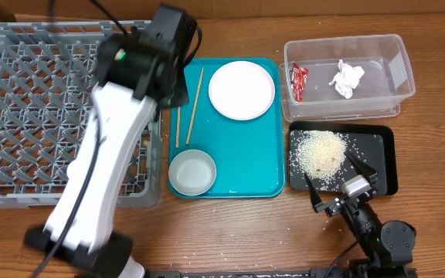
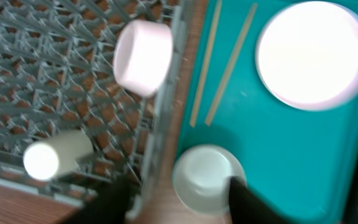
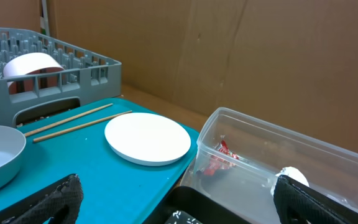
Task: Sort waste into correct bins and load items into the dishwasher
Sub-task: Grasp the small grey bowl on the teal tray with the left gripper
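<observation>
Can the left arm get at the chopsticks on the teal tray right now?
Probably yes: the left gripper hangs open at the tray's left edge, and the chopsticks lie uncovered, clear of bowl and plate.

rice [image 1: 320, 153] heaped in black tray [image 1: 382, 161], wrapper [image 1: 298, 81], tissue [image 1: 347, 79] in tub [image 1: 381, 86]

White rice pile [image 1: 320, 152] on black tray [image 1: 382, 145]

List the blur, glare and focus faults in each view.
Overhead: the left arm is motion-blurred; the rest is sharp. Left wrist: the whole frame is soft, and the white plate is blown out with glare. Right wrist: the middle of the scene is crisp, but its own fingers at the bottom edge are dark.
</observation>
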